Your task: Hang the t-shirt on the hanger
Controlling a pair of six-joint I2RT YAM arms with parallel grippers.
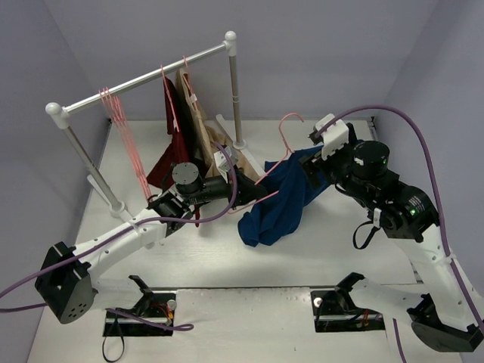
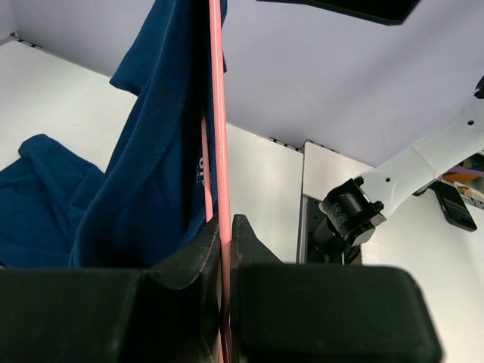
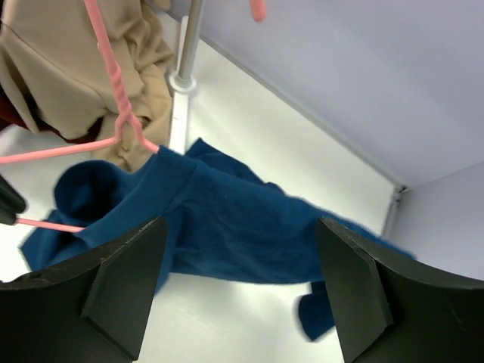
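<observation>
The navy t-shirt [image 1: 276, 200] hangs partly over a pink wire hanger [image 1: 286, 128] and trails down onto the table. My left gripper [image 1: 231, 181] is at the hanger's low left end. In the left wrist view it [image 2: 224, 234] is shut on the pink hanger [image 2: 217, 113], with the t-shirt [image 2: 151, 174] draped along the wire to the left. My right gripper [image 1: 324, 150] hovers at the shirt's upper right. In the right wrist view its jaws [image 3: 238, 280] stand wide open above the t-shirt [image 3: 227, 219], holding nothing, and the hanger [image 3: 113, 83] shows at the upper left.
A clothes rack [image 1: 144, 76] stands at the back left. On it hang spare pink hangers [image 1: 125, 132], a dark red garment [image 1: 170, 147] and a tan garment [image 1: 198, 121]. Its right pole [image 1: 235, 91] stands close behind the hanger. Grey walls close in at the back and on both sides.
</observation>
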